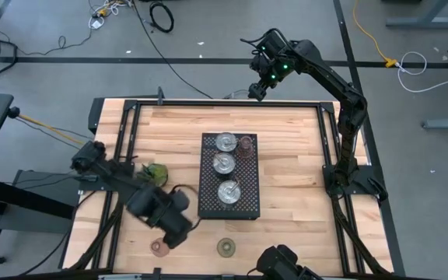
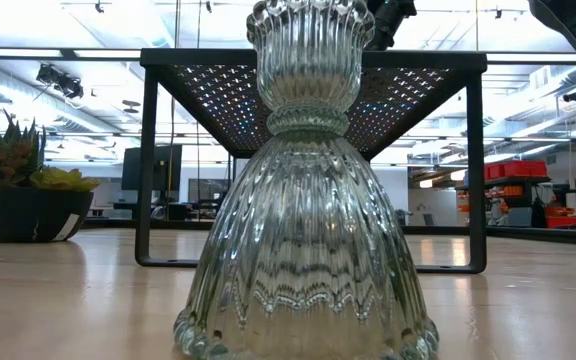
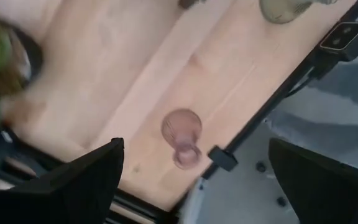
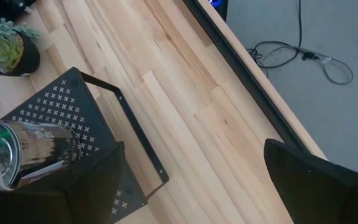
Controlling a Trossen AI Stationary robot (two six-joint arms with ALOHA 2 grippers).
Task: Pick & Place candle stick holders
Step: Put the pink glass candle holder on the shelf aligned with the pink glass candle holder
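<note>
Approach step: left gripper point(image 1: 179, 230), jaws wide, empty, hovers near the pink holder point(image 1: 159, 247) beside the tray point(image 1: 208, 194); next, probably descend and close; right gripper point(image 1: 257, 91) wide.

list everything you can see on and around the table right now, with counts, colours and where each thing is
silver candle stick holders: three, shiny metal, in a row on the tray
brownish-pink holder: one, on the tray beside the far silver one
pink holder: one, on the wood near the front edge, left of centre
olive-green holder: one, on the wood near the front edge, centre
tray: one, black, perforated, raised on legs, mid-table
plant: one, green, dark pot, left of the tray
table: one, light wood, black frame
cables: several, on the grey floor beyond the table
left gripper: open, above the front left, near the pink holder
right gripper: open, raised past the far edge
</note>
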